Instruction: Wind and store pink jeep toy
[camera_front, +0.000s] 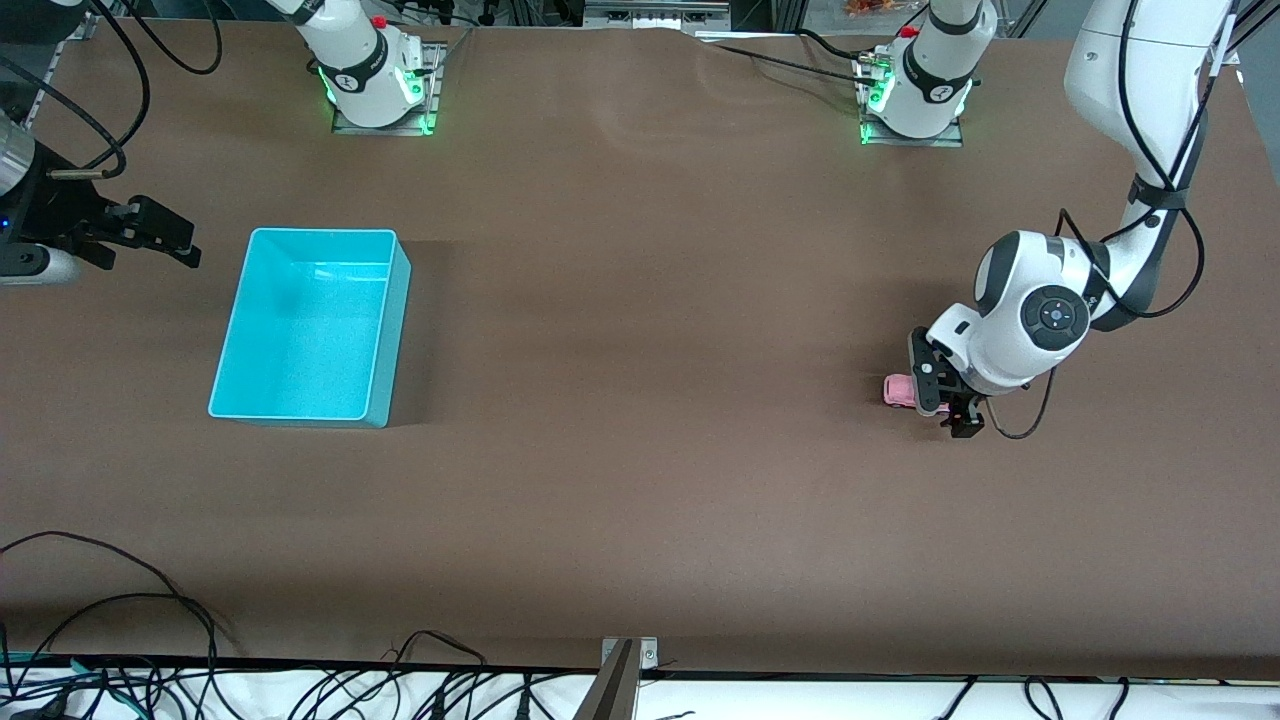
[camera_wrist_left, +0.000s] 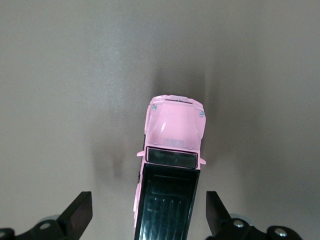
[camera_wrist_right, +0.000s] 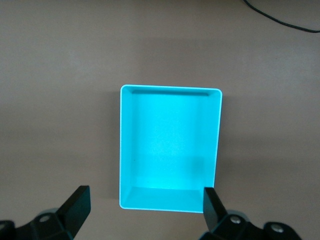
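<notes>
So far nothing is stored: our left gripper (camera_wrist_left: 145, 220) straddles the pink jeep toy (camera_wrist_left: 170, 170) with jaws wide, unclosed, well apart from the empty teal bin (camera_front: 232, 345), where our open, empty right gripper (camera_wrist_right: 145, 215) waits above.

Even bright light, soft shadows.

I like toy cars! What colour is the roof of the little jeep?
Black, on the pink jeep toy with its pink hood. The left wrist view shows it best.
</notes>
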